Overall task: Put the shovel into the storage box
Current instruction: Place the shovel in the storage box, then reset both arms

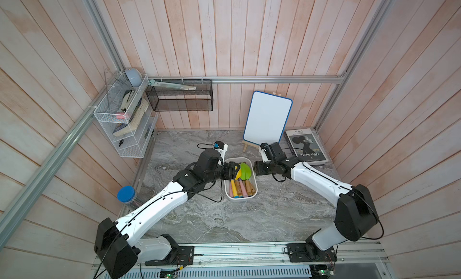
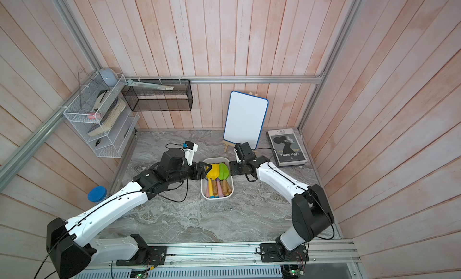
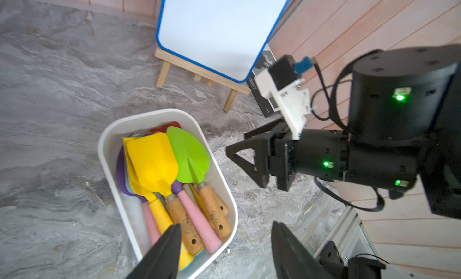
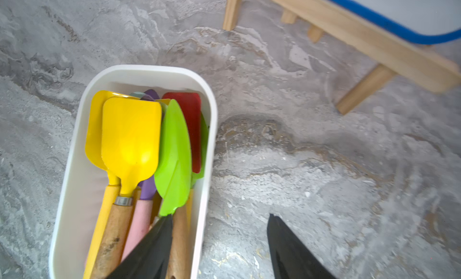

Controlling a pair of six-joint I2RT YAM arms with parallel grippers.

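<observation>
Fingers (image 3: 164, 250) apart, left gripper (image 3: 225, 224), right gripper (image 4: 220, 216); red shovel (image 4: 190, 120) in storage box (image 4: 149, 72) clearest from right wrist

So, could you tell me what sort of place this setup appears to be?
Most likely a staged robot test cell dressed as a household corner: plank walls inside a bare aluminium frame, a mounting rail, and props like a whiteboard, a book and a storage box of toy shovels.
</observation>
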